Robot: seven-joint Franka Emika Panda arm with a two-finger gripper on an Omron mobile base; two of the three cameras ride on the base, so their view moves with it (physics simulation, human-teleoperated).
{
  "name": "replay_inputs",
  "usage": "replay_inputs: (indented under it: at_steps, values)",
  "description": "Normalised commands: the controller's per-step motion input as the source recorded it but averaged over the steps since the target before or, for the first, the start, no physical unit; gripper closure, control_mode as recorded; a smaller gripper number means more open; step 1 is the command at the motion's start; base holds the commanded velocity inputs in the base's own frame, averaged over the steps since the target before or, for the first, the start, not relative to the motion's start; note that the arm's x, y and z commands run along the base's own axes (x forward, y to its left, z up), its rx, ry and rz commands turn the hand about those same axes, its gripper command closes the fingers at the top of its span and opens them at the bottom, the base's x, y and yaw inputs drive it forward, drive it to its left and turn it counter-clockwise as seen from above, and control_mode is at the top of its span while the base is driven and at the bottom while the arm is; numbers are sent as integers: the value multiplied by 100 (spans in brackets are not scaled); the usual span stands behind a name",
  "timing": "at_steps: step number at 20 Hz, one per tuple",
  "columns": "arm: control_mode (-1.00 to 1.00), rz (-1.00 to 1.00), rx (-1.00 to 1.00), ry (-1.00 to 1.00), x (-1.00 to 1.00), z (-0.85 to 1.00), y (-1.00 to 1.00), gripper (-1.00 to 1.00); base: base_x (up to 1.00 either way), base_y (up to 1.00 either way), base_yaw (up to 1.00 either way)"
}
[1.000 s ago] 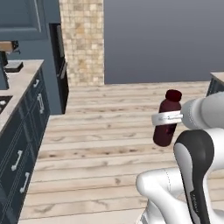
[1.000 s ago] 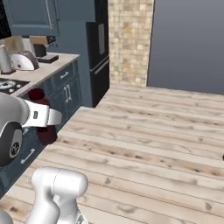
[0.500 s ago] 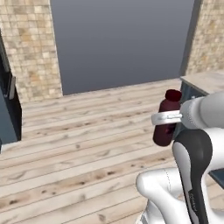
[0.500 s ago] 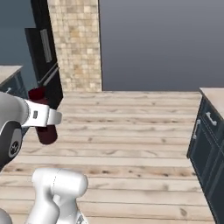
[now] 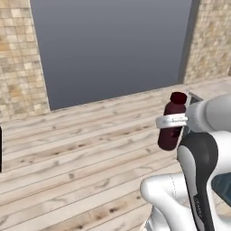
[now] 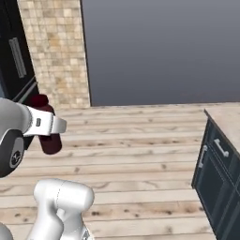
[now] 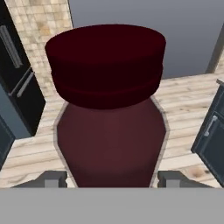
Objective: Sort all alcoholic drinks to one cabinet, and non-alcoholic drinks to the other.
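Observation:
The non-alcoholic drink, a squat dark maroon bottle (image 5: 169, 137) with a red cap, hangs upright above the wooden floor. My gripper (image 5: 171, 121) is shut on its upper body, just under the neck. From the right base, the bottle (image 6: 49, 143) sits to the left with the gripper (image 6: 46, 124) clamped across it. In the hand view the bottle (image 7: 111, 131) looms large, cap uppermost, between the two fingertips (image 7: 53, 179) of the gripper (image 7: 111, 179). The alcoholic drinks are out of view.
Ahead stands a flat grey wall panel (image 5: 113, 45) between tan brick walls (image 5: 18, 58). A dark base cabinet (image 6: 218, 183) with a light countertop (image 6: 227, 117) is at the right. A black fridge (image 6: 14, 56) is at the left. Bare wooden floor (image 6: 140, 154) lies between them.
The whole picture has swept sideways as the base turned: the left counter and oven have gone, and the grey wall fills more of the view and the right cabinet has come in. The bottle stays gripped as before.

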Motion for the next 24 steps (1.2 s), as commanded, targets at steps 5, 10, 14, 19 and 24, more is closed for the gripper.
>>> replay_inputs:
  at_steps: [5,10,14,19,24]
  values:
    - [100,0,0,0,0,0,0,100,100,-29,1]
    - [100,0,0,0,0,0,0,100,100,-51,35]
    - [100,0,0,0,0,0,0,100,94,-35,66]
    - [100,0,0,0,0,0,0,100,75,-28,75]
    - [100,0,0,0,0,0,0,100,72,-22,78]
